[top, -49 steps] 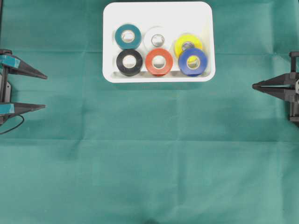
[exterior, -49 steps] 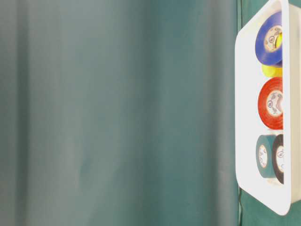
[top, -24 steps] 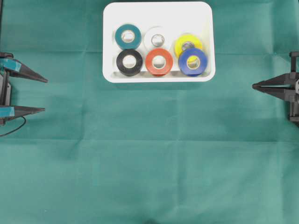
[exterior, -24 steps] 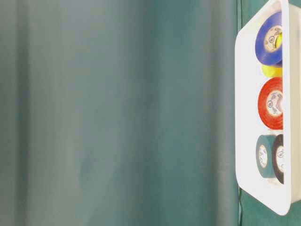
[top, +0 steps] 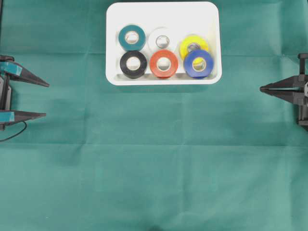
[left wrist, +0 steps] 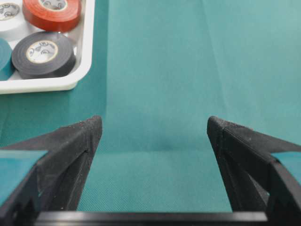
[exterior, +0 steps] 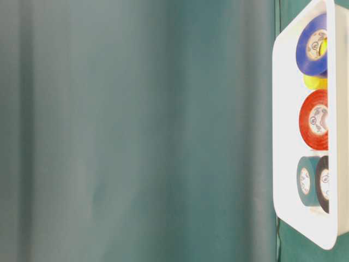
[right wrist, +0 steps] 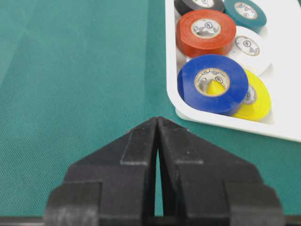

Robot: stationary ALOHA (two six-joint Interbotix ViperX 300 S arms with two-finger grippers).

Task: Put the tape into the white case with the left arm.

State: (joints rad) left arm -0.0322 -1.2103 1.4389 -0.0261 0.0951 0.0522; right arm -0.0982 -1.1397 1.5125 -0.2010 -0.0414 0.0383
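Tape rolls, six of them, sit inside the shallow white rectangular plastic case (top: pixel 162 12): a teal vinyl roll (top: pixel 132 37), a white roll (top: pixel 161 39) and a yellow roll (top: pixel 193 45) along the back, a black roll (top: pixel 133 64), a red roll (top: pixel 163 63) and a blue roll (top: pixel 198 63) in front, the blue one overlapping the yellow. Nothing lies loose on the green cloth (top: pixel 154 168), so the job looks finished. Left gripper (top: pixel 46 99), teal-patched, hangs at the left edge with fingers spread wide and empty, well apart from the case. Right gripper (top: pixel 262 88) has its black fingers pressed together. Core labels carry small round marks, too small to read.
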